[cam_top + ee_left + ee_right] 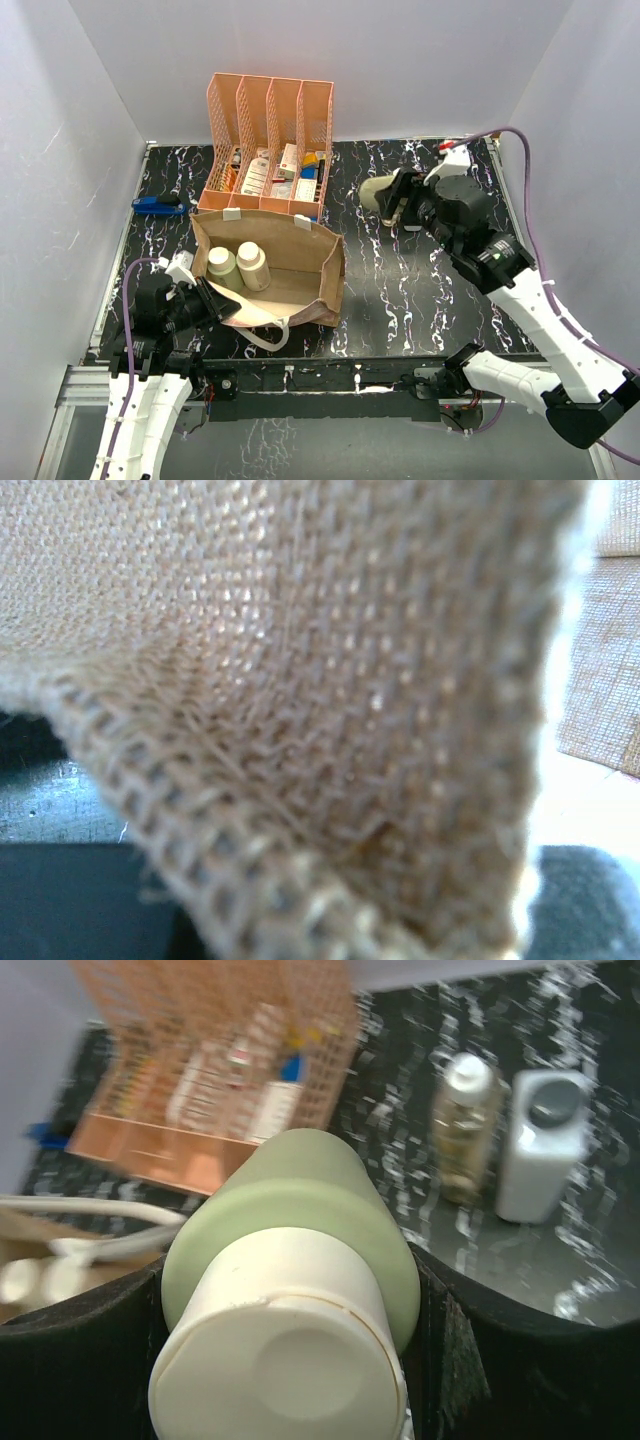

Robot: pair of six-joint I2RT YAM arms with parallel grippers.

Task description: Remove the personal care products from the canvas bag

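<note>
The canvas bag stands open at the left middle of the table. Two pale olive-green bottles with cream caps stand inside it. My left gripper is at the bag's near left rim and looks shut on the fabric. The left wrist view is filled by the bag's weave, and only the dark finger tips show at the bottom. My right gripper is shut on a third olive-green bottle and holds it above the table, right of the bag. A clear bottle and a white squarish bottle stand on the table beyond it.
An orange slotted file rack with small boxes stands right behind the bag. A blue object lies at the far left. White walls close in the table on three sides.
</note>
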